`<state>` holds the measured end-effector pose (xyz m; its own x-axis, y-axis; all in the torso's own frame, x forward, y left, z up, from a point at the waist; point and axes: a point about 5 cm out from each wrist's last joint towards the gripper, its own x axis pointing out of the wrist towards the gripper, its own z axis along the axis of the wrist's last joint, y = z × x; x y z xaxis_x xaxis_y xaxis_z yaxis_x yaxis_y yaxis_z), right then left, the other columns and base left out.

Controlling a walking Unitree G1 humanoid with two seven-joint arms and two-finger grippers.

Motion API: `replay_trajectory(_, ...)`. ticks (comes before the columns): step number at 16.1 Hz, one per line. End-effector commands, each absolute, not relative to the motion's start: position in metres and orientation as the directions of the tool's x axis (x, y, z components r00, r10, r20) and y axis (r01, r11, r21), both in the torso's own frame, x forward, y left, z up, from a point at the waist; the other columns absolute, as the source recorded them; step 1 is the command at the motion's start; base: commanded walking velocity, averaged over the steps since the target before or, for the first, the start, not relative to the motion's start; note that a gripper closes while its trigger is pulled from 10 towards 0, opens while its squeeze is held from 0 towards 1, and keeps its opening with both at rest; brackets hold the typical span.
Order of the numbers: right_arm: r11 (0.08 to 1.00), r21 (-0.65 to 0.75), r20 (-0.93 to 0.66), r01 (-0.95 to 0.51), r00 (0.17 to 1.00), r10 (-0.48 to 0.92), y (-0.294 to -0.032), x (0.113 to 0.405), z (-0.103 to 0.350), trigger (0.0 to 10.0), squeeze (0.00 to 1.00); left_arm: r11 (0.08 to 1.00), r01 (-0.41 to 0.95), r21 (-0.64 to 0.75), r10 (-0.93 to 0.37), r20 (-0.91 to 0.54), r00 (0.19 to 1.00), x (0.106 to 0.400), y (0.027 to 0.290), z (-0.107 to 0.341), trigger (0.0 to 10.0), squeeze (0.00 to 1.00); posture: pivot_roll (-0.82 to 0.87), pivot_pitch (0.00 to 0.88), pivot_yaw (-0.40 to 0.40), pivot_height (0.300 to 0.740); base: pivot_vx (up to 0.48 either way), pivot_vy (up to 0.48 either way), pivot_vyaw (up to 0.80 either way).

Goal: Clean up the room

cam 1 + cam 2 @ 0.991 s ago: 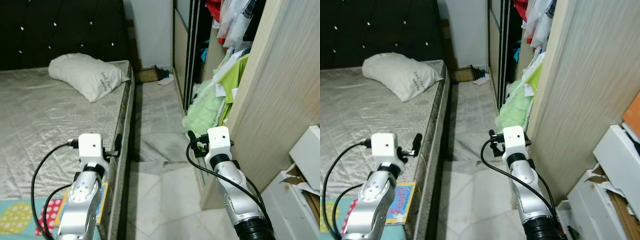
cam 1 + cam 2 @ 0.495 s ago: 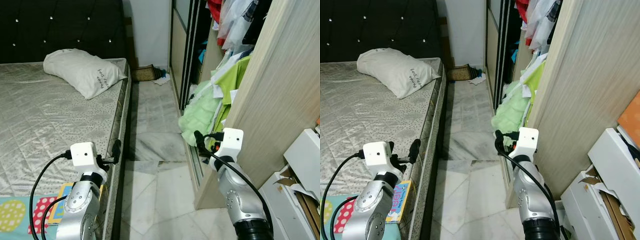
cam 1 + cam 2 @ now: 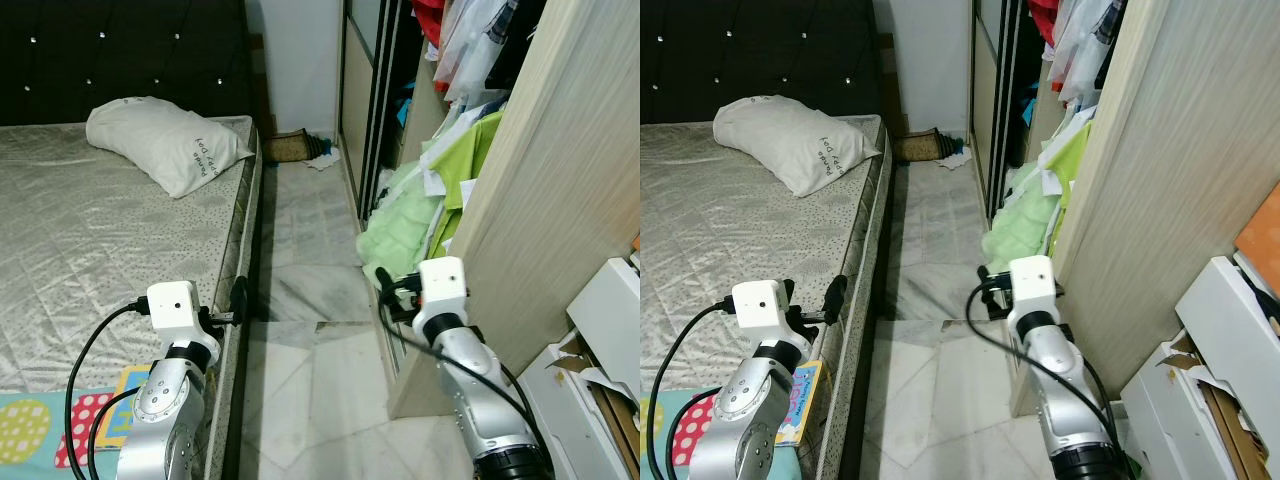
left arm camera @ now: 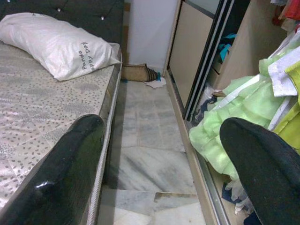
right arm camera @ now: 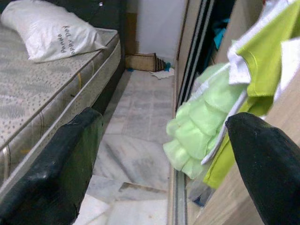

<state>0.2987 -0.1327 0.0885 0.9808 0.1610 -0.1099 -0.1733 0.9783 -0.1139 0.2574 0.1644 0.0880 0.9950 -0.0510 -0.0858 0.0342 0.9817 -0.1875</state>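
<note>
Light green clothes (image 3: pixel 402 222) spill from the open wardrobe (image 3: pixel 372 90) onto the marble floor. My right gripper (image 3: pixel 384 285) hangs open and empty just short of that pile, and its fingers (image 5: pixel 70 154) frame the pile (image 5: pixel 199 129) in the right wrist view. My left gripper (image 3: pixel 238 297) is open and empty beside the mattress edge (image 3: pixel 246 230). A white pillow (image 3: pixel 165 145) lies on the bed. A brown item (image 3: pixel 293 148) and a white scrap (image 3: pixel 328 158) lie on the floor at the far wall.
A narrow aisle of floor (image 3: pixel 305 260) runs between bed and wardrobe. A children's book (image 3: pixel 800 392) and a spotted mat (image 3: pixel 30 432) lie on the bed's near corner. White cardboard boxes (image 3: pixel 600 370) stand at the right, past the wardrobe's wooden side panel (image 3: pixel 550 180).
The camera shifted over the first half second. Since then my right arm has swung slightly left, and my left arm has barely moved. Both grippers remain open and empty.
</note>
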Motion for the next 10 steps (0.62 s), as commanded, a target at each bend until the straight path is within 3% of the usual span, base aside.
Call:
replay_trajectory(1,0.976,-0.126,-0.091,-0.178,0.982,0.167,-0.1327,0.3013,0.0923,10.0,0.00,0.984,0.034,-0.173,-0.050,-0.084,0.995,0.2561,0.1646,0.0895,10.0,0.00,-0.11,0.000,-0.012,0.740,0.000,0.000,0.00)
replay_trajectory(5,0.985,-0.074,-0.110,-0.156,0.983,0.148,-0.1357,0.3037,0.0913,10.0,0.00,0.984,0.031,-0.173,-0.047,-0.087,0.995,0.2552,0.1646,0.0890,10.0,0.00,-0.10,0.000,-0.013,0.740,0.000,0.000,0.00)
replay_trajectory(6,0.989,0.090,-0.148,-0.114,0.981,0.127,-0.1341,0.3019,0.0891,10.0,0.00,0.984,0.035,-0.175,-0.053,-0.099,0.994,0.2539,0.1645,0.0873,10.0,0.00,-0.11,0.000,-0.007,0.740,0.000,0.000,0.00)
replay_trajectory(7,0.986,0.136,-0.160,-0.100,0.980,0.121,-0.1334,0.3010,0.0883,10.0,0.00,0.984,0.036,-0.174,-0.055,-0.103,0.993,0.2536,0.1645,0.0866,10.0,0.00,-0.11,0.000,-0.006,0.740,0.000,0.000,0.00)
replay_trajectory(10,0.985,0.151,-0.166,-0.086,0.980,0.111,-0.1335,0.2989,0.0867,10.0,0.00,0.985,0.045,-0.169,-0.064,-0.104,0.992,0.2534,0.1640,0.0866,10.0,0.00,-0.11,0.000,0.001,0.740,0.000,0.000,0.00)
